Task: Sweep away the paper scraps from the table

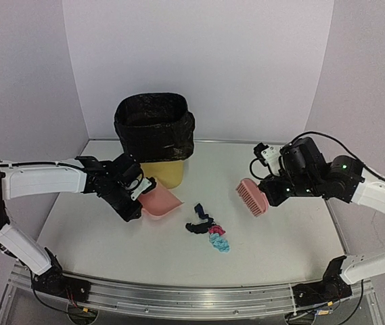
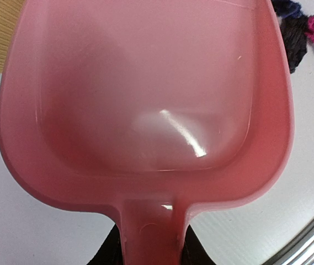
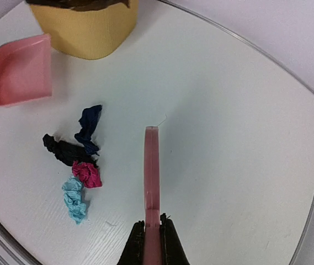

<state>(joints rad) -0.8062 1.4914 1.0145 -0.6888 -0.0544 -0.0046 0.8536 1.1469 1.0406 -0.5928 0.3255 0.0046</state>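
White table (image 1: pixel 280 250) holds paper scraps (image 1: pixel 209 230) clustered just left of your right gripper (image 1: pixel 268 186), which clamps the hand brush (image 1: pixel 252 196). Left gripper (image 1: pixel 140 189) grips the dustpan (image 1: pixel 162 201) on their far side.

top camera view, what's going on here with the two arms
The two arms are set up to sweep. The left gripper holds a pink dustpan by its handle; the pan is empty. The right gripper holds a pink hand brush. The paper scraps, navy, black, pink and light blue, lie in a small cluster on the table between the two tools, touched by neither. A yellow bin with a black liner stands behind the dustpan.
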